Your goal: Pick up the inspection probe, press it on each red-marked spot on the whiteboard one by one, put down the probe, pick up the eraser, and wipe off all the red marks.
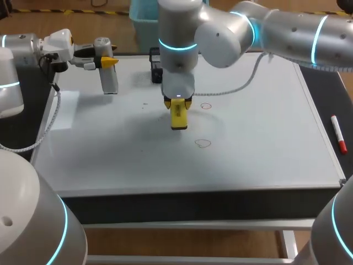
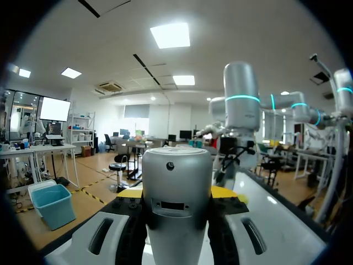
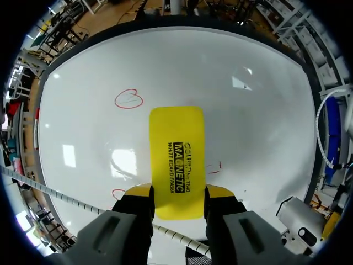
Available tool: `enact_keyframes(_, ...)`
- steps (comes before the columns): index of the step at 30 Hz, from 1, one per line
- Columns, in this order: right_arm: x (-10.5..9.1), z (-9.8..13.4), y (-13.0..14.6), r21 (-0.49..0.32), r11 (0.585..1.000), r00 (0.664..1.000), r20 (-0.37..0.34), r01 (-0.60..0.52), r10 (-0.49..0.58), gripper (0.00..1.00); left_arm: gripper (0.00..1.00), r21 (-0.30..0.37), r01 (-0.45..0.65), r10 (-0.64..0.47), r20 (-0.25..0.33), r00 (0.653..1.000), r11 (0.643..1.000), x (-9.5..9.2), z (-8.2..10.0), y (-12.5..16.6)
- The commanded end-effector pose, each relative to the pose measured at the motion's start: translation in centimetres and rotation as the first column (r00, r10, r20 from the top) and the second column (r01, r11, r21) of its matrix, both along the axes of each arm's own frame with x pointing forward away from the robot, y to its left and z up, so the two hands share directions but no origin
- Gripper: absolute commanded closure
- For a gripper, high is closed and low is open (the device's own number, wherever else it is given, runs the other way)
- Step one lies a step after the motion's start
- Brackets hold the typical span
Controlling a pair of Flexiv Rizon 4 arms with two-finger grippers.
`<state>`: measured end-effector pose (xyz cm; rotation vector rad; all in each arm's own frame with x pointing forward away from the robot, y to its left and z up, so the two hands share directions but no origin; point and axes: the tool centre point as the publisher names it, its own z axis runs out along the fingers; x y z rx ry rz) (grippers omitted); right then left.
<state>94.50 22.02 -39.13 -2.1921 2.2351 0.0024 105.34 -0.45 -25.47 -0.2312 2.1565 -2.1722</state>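
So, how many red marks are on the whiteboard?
3 red marks: one ahead of the eraser, one beside the right tool, one partly hidden at the eraser's other edge. More may lie under the eraser.

The right arm (image 1: 287,27) comes in from the upper right. Its claw (image 1: 177,105) points down mid-frame, squeezing the eraser (image 1: 178,118). The left claw (image 1: 107,62), upper left, grips the probe (image 1: 109,81).

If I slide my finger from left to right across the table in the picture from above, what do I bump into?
inspection probe held in the left gripper → yellow eraser held in the right gripper → red marks → marker pen with a red cap
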Motion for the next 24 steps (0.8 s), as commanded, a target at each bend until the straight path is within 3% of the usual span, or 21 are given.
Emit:
enact_keyframes(1, -0.2, 0.5, 0.7, -0.001, 1.000, 1.000, 0.002, -0.002, 0.002, 1.00, 1.00, 0.003, -0.002, 0.002, -0.001, 1.000, 1.000, -0.1, 0.2, 0.0)
enact_keyframes(12, -0.7, -1.3, 5.9, 0.000, 0.997, 0.996, -0.032, -0.078, 0.078, 1.00, 1.00, 0.003, -0.002, 0.002, -0.001, 1.000, 1.000, -0.1, 0.2, 0.0)
enact_keyframes(24, -0.1, -2.8, 7.6, -0.010, 0.997, 0.995, -0.068, -0.073, 0.072, 1.00, 1.00, 0.003, -0.002, 0.002, -0.001, 1.000, 1.000, -0.1, 0.2, 0.0)
